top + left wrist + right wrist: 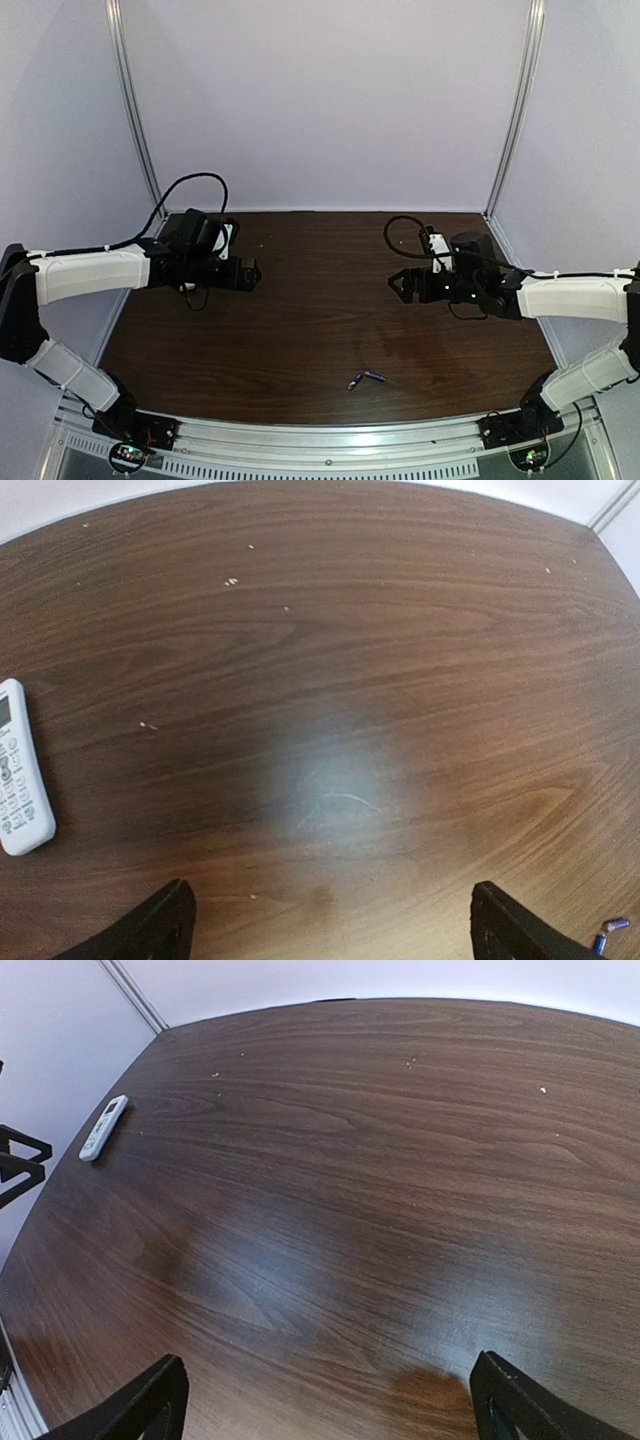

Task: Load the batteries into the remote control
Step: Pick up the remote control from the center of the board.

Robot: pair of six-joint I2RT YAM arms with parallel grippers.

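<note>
The remote control [22, 770] is a slim white bar lying buttons-up on the dark wood table, at the left edge of the left wrist view. It also shows small in the right wrist view [104, 1127], near the table's left side. I cannot pick it out in the top view. The two bluish-purple batteries [365, 379] lie together near the table's front edge, and at the bottom right of the left wrist view [609, 934]. My left gripper [250, 273] [330, 930] is open and empty. My right gripper [397, 284] [330, 1405] is open and empty. Both hover above the table, facing each other.
White walls with metal corner posts [135, 110] enclose the table at the back and sides. A metal rail [330, 440] runs along the near edge. Black cables [190, 185] loop off both arms.
</note>
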